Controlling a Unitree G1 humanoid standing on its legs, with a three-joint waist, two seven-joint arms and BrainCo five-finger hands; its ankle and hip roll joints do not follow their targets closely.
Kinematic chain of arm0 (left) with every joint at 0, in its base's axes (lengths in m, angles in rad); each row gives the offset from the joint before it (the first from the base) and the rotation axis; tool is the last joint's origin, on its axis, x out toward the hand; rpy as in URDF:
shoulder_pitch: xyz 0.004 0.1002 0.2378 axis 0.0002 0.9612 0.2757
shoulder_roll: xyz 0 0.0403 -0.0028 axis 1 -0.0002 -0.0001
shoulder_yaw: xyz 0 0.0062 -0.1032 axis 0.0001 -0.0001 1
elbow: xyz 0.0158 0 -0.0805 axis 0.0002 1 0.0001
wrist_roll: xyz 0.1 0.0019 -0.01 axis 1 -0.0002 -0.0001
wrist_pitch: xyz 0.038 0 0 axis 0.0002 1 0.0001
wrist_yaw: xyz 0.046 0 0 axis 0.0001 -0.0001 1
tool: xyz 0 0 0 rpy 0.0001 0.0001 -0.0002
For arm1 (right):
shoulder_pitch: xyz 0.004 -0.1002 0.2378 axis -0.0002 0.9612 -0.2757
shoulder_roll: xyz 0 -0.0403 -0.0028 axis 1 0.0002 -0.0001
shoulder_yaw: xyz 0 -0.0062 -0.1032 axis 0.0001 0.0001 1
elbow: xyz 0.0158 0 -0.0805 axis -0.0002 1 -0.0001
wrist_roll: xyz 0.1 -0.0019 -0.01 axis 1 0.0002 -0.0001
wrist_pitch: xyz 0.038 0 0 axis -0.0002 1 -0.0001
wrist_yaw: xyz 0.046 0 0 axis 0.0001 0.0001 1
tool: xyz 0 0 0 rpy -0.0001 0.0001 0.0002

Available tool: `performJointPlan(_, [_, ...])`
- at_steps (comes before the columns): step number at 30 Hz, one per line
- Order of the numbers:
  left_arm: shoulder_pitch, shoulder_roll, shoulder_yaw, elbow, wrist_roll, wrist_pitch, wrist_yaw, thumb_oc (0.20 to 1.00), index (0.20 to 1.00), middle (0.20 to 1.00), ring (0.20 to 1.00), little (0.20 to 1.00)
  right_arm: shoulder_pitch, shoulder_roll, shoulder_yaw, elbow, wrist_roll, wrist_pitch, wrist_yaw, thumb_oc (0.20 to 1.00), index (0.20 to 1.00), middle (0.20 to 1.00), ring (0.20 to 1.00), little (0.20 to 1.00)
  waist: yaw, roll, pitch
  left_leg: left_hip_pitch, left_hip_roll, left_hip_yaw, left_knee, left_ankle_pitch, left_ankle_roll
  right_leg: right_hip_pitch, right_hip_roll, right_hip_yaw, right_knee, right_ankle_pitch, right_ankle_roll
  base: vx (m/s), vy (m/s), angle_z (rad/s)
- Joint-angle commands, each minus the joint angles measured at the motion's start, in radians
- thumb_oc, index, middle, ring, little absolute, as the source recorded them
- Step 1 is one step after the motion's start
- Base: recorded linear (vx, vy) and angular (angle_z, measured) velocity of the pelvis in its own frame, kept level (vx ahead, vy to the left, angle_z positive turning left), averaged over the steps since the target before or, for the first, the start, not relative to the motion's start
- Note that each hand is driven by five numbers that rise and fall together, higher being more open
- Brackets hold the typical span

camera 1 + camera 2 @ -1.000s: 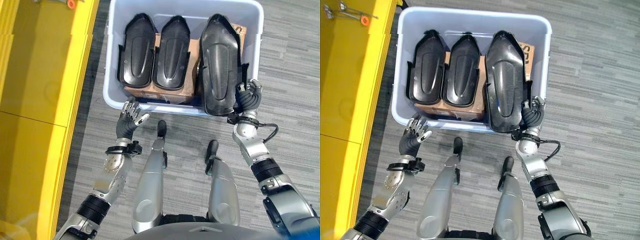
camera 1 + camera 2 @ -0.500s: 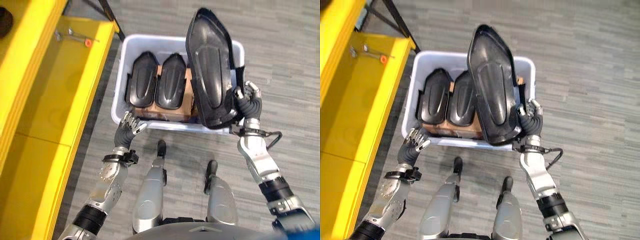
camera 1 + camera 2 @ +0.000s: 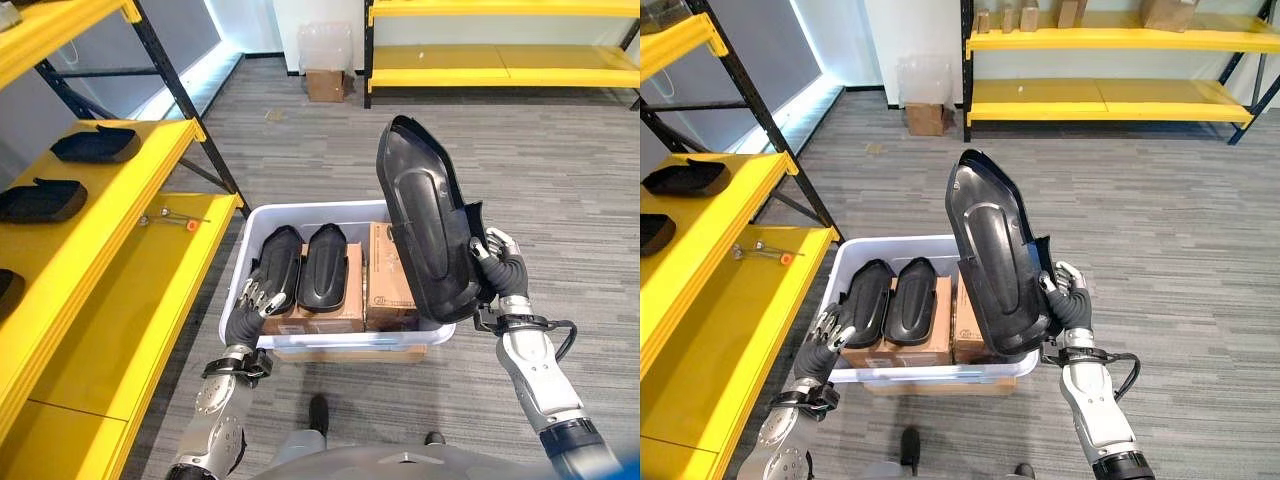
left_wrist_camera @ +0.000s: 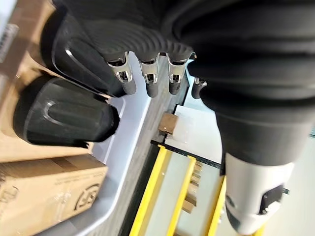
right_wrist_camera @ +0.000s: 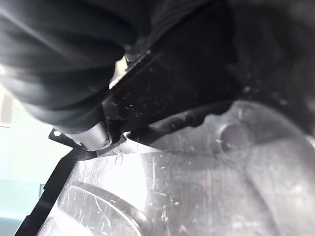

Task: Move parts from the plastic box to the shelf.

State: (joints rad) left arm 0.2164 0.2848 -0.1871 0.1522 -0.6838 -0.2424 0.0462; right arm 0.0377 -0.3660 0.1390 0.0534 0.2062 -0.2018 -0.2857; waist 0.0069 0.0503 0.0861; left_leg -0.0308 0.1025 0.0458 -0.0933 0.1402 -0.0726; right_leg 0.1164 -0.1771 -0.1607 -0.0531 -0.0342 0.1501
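At centre frame, the right hand (image 3: 497, 262) grips the lower edge of a large black moulded part (image 3: 425, 232), held upright above the plastic box (image 3: 340, 334). Two smaller black parts (image 3: 300, 267) remain inside on cardboard cartons (image 3: 385, 282). The left hand (image 3: 250, 300), fingers relaxed and empty, hovers at the box's left rim. Transfer is under way; next comes a swing toward the yellow shelf (image 3: 110, 260) at left.

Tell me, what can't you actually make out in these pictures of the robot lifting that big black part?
- Right robot hand: its fingertips are hidden behind the black part in both eye views.
- Plastic box: the lifted part covers its right end.
- Cardboard boxes: partly hidden under the two smaller parts.
- Shelf: the parts on it are cut off at the view's edge.
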Motion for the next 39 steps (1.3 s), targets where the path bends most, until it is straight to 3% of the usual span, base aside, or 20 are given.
performJointPlan(1, [-0.05, 0.04, 0.033, 0.004, 0.026, -0.028, -0.016, 1.0, 1.0, 1.0, 1.0, 1.0, -0.063, -0.005, -0.005, -0.124, 0.046, -0.061, 0.021, 0.2, 0.2, 0.2, 0.2, 0.2, 0.014, -0.026, -0.005, -0.014, 0.1, 0.012, 0.058, -0.009, -0.05, -0.051, 0.023, 0.012, 0.076, -0.018, -0.023, -0.03, -0.146, -0.03])
performJointPlan(5, [-0.022, 0.017, 0.044, 0.007, 0.017, -0.025, -0.018, 1.0, 1.0, 1.0, 1.0, 1.0, -0.073, -0.013, 0.009, -0.128, 0.058, -0.067, 0.034, 0.2, 0.2, 0.2, 0.2, 0.2, 0.03, -0.017, -0.004, -0.011, 0.128, -0.019, 0.084, 0.009, -0.061, -0.022, 0.066, 0.001, 0.092, -0.052, -0.057, -0.04, -0.149, 0.06])
performJointPlan(8, [-0.008, 0.003, 0.044, 0.017, 0.015, -0.02, -0.028, 1.0, 1.0, 1.0, 1.0, 1.0, -0.082, -0.023, -0.002, -0.136, 0.06, -0.08, 0.027, 0.2, 0.2, 0.2, 0.2, 0.2, 0.051, -0.006, 0.018, -0.052, 0.153, -0.073, 0.075, 0.095, -0.094, -0.019, 0.112, -0.036, 0.098, -0.072, -0.088, -0.15, -0.151, 0.27])
performJointPlan(11, [-0.018, 0.004, 0.029, 0.033, 0.021, -0.013, -0.033, 1.0, 1.0, 1.0, 1.0, 1.0, -0.072, -0.036, -0.023, -0.14, 0.078, -0.087, 0.022, 0.2, 0.2, 0.2, 0.2, 0.2, 0.056, -0.011, 0.051, -0.115, 0.144, -0.082, 0.067, 0.151, -0.095, -0.029, 0.106, -0.101, 0.113, -0.077, -0.098, -0.2, -0.067, 0.95])
performJointPlan(13, [-0.021, 0.002, 0.03, 0.042, 0.02, -0.006, -0.042, 1.0, 1.0, 1.0, 1.0, 1.0, -0.052, -0.049, -0.042, -0.156, 0.076, -0.086, 0.028, 0.2, 0.2, 0.2, 0.2, 0.2, 0.044, -0.027, 0.066, -0.132, 0.151, -0.005, 0.143, 0.09, -0.059, -0.059, 0.076, -0.147, 0.131, -0.065, -0.101, -0.27, -0.015, 1.41])
performJointPlan(14, [-0.026, -0.001, 0.032, 0.035, 0.024, -0.006, -0.045, 1.0, 1.0, 1.0, 1.0, 1.0, -0.024, -0.053, -0.061, -0.165, 0.076, -0.083, 0.029, 0.2, 0.2, 0.2, 0.2, 0.2, 0.028, -0.035, 0.07, -0.12, 0.179, 0.055, 0.201, 0.031, -0.051, -0.076, 0.042, -0.189, 0.138, -0.052, -0.096, -0.21, 0.057, 1.47])
performJointPlan(18, [-0.043, -0.002, 0.03, 0.005, 0.027, -0.007, -0.042, 1.0, 1.0, 1.0, 1.0, 1.0, 0.023, -0.03, -0.08, -0.166, 0.105, -0.077, 0.029, 0.2, 0.2, 0.2, 0.2, 0.2, 0.001, -0.027, 0.058, -0.054, 0.237, 0.134, 0.24, -0.05, -0.071, -0.065, -0.024, -0.26, 0.179, -0.067, -0.076, 0.01, 0.156, 1.1])
performJointPlan(19, [-0.046, 0.0, 0.031, -0.001, 0.031, -0.007, -0.045, 1.0, 1.0, 1.0, 1.0, 1.0, 0.034, -0.022, -0.084, -0.159, 0.119, -0.074, 0.031, 0.2, 0.2, 0.2, 0.2, 0.2, 0.0, -0.015, 0.052, -0.044, 0.221, 0.148, 0.207, -0.037, -0.071, -0.055, -0.04, -0.278, 0.184, -0.059, -0.067, 0.16, 0.306, 1.06])
performJointPlan(20, [-0.045, -0.004, 0.034, 0.0, 0.03, -0.007, -0.043, 1.0, 1.0, 1.0, 1.0, 1.0, 0.043, -0.01, -0.081, -0.161, 0.125, -0.068, 0.043, 0.2, 0.2, 0.2, 0.2, 0.2, 0.002, -0.01, 0.036, -0.042, 0.195, 0.153, 0.198, -0.073, -0.062, -0.031, -0.068, -0.291, 0.194, -0.057, -0.054, 0.16, 0.226, 0.87])
performJointPlan(22, [-0.045, -0.004, 0.033, 0.0, 0.03, -0.007, -0.042, 1.0, 1.0, 1.0, 1.0, 1.0, 0.044, -0.01, -0.081, -0.161, 0.125, -0.068, 0.043, 0.2, 0.2, 0.2, 0.2, 0.2, 0.001, -0.011, 0.035, -0.044, 0.194, 0.151, 0.201, -0.075, -0.061, -0.031, -0.069, -0.293, 0.195, -0.057, -0.053, 0.12, 0.202, 0.87])
performJointPlan(23, [-0.069, 0.021, 0.04, -0.012, 0.03, -0.012, -0.032, 1.0, 1.0, 1.0, 1.0, 1.0, 0.028, 0.003, -0.065, -0.139, 0.131, -0.056, 0.041, 0.2, 0.2, 0.2, 0.2, 0.2, 0.025, -0.025, 0.031, -0.07, 0.142, 0.128, 0.256, -0.115, -0.042, -0.001, -0.141, -0.326, 0.219, -0.035, -0.033, 0.2, 0.358, 0.67])
performJointPlan(26, [-0.057, 0.039, 0.057, -0.032, 0.045, -0.013, -0.038, 1.0, 1.0, 1.0, 1.0, 1.0, 0.025, 0.007, -0.056, -0.151, 0.122, -0.051, 0.063, 0.2, 0.2, 0.2, 0.2, 0.2, 0.044, -0.043, 0.026, -0.079, 0.11, 0.13, 0.279, -0.155, -0.02, 0.018, -0.181, -0.343, 0.221, -0.004, -0.015, 0.15, 0.245, 0.39])
performJointPlan(28, [-0.05, 0.045, 0.072, -0.034, 0.055, -0.019, -0.023, 1.0, 1.0, 1.0, 1.0, 1.0, 0.004, 0.023, -0.036, -0.146, 0.111, -0.042, 0.072, 0.2, 0.2, 0.2, 0.2, 0.2, 0.073, -0.07, 0.019, -0.103, 0.049, 0.118, 0.315, -0.206, 0.012, 0.029, -0.238, -0.353, 0.223, 0.073, 0.022, 0.15, 0.274, 0.31])
performJointPlan(31, [-0.058, 0.06, 0.079, -0.053, 0.072, -0.023, -0.017, 1.0, 1.0, 1.0, 1.0, 1.0, 0.002, 0.041, -0.037, -0.148, 0.121, -0.045, 0.065, 0.2, 0.2, 0.2, 0.2, 0.2, 0.095, -0.092, 0.007, -0.149, -0.004, 0.096, 0.346, -0.239, 0.038, 0.03, -0.276, -0.362, 0.216, 0.143, 0.05, 0.12, 0.266, 0.51])
performJointPlan(32, [-0.065, 0.06, 0.078, -0.045, 0.085, -0.024, -0.012, 1.0, 1.0, 1.0, 1.0, 1.0, 0.004, 0.048, -0.037, -0.145, 0.123, -0.042, 0.062, 0.2, 0.2, 0.2, 0.2, 0.2, 0.104, -0.099, -0.006, -0.151, -0.06, 0.077, 0.332, -0.257, 0.068, 0.026, -0.318, -0.361, 0.253, 0.209, 0.062, 0.18, 0.361, 0.75])
performJointPlan(34, [-0.073, 0.063, 0.074, -0.048, 0.098, -0.024, -0.003, 1.0, 1.0, 1.0, 1.0, 1.0, 0.004, 0.053, -0.034, -0.141, 0.128, -0.04, 0.056, 0.2, 0.2, 0.2, 0.2, 0.2, 0.096, -0.093, -0.004, -0.139, -0.114, 0.05, 0.305, -0.256, 0.101, -0.003, -0.355, -0.318, 0.339, 0.283, 0.064, 0.16, 0.366, 0.83])
performJointPlan(35, [-0.075, 0.064, 0.077, -0.046, 0.104, -0.025, 0.002, 1.0, 1.0, 1.0, 1.0, 1.0, 0.002, 0.057, -0.026, -0.14, 0.127, -0.04, 0.057, 0.2, 0.2, 0.2, 0.2, 0.2, 0.096, -0.082, -0.001, -0.12, -0.126, 0.042, 0.281, -0.254, 0.116, -0.026, -0.359, -0.302, 0.389, 0.268, 0.055, 0.19, 0.378, 0.76])
performJointPlan(37, [-0.101, 0.071, 0.063, -0.037, 0.13, -0.021, 0.01, 1.0, 1.0, 1.0, 1.0, 1.0, 0.004, 0.064, -0.019, -0.134, 0.152, -0.046, 0.065, 0.2, 0.2, 0.2, 0.2, 0.2, 0.051, -0.057, 0.012, -0.061, -0.148, -0.003, 0.192, -0.207, 0.143, -0.142, -0.22, -0.141, 0.479, 0.169, -0.023, 0.17, 0.303, 0.69])
performJointPlan(38, [-0.116, 0.068, 0.059, -0.037, 0.128, -0.018, 0.011, 1.0, 1.0, 1.0, 1.0, 1.0, 0.01, 0.057, -0.022, -0.143, 0.166, -0.048, 0.068, 0.2, 0.2, 0.2, 0.2, 0.2, 0.027, -0.044, 0.027, -0.024, -0.137, -0.027, 0.166, -0.2, 0.138, -0.223, -0.115, -0.055, 0.491, 0.072, -0.054, 0.16, 0.088, 0.94])
performJointPlan(39, [-0.127, 0.061, 0.054, -0.039, 0.132, -0.02, 0.011, 1.0, 1.0, 1.0, 1.0, 1.0, 0.012, 0.053, -0.032, -0.151, 0.166, -0.053, 0.068, 0.2, 0.2, 0.2, 0.2, 0.2, 0.0, -0.041, 0.053, 0.005, -0.138, -0.058, 0.154, -0.203, 0.132, -0.296, -0.031, -0.01, 0.453, 0.02, -0.067, 0.21, -0.018, 1.11])
